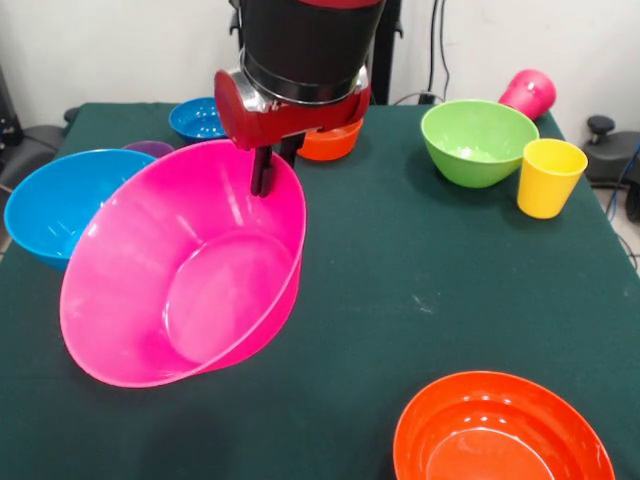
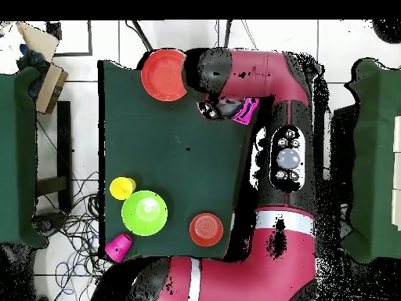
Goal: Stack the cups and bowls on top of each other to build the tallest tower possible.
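Front view
Hidden: purple cup (image 1: pixel 150 148) shows only as a rim sliver behind the pink bowl (image 1: pixel 190 270); small orange bowl (image 1: pixel 330 142) partly behind the arm; big orange bowl (image 1: pixel 500 430) cut off at bottom edge.
Arm: comes down from top centre, gripper (image 1: pixel 272 165) over the pink bowl's far rim.
Claw: dark fingers closed on that rim, one inside, one behind the wall; bowl tilted up, mouth facing the camera, lower edge above the table (image 1: pixel 400 260).
Count: 6 bowls, adding blue (image 1: pixel 60 205) at left, small blue (image 1: pixel 198 118) at back, green (image 1: pixel 478 140). 3 cups seen: purple, yellow (image 1: pixel 548 176) just beside green bowl, magenta (image 1: pixel 528 93) on its side at far corner.

Overhead view
Hidden: arm covers the table's right side; pink bowl shows only as a scrap; blue bowls not seen.
Seen: big orange bowl (image 2: pixel 164 74), green bowl (image 2: pixel 144 212), yellow cup (image 2: pixel 122 188), magenta cup (image 2: pixel 119 247), small orange bowl (image 2: pixel 206 229).
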Robot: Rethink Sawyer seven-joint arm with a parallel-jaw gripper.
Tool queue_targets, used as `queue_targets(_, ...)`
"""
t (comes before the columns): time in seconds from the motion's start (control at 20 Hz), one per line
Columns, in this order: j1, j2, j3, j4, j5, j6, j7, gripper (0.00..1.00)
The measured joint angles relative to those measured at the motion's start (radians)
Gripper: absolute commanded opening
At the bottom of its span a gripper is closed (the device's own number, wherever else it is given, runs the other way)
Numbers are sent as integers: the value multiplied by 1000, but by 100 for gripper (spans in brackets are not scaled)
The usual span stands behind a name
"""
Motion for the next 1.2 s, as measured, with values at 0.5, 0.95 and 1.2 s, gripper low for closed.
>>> queue_targets(0.5,-6,0,3,-49,33,14,0,0)
queue_targets(0.95,-32,-8,3,-39,86,11,0,0)
queue_targets(1.2,-36,-18,3,-10,93,-9,0,0)
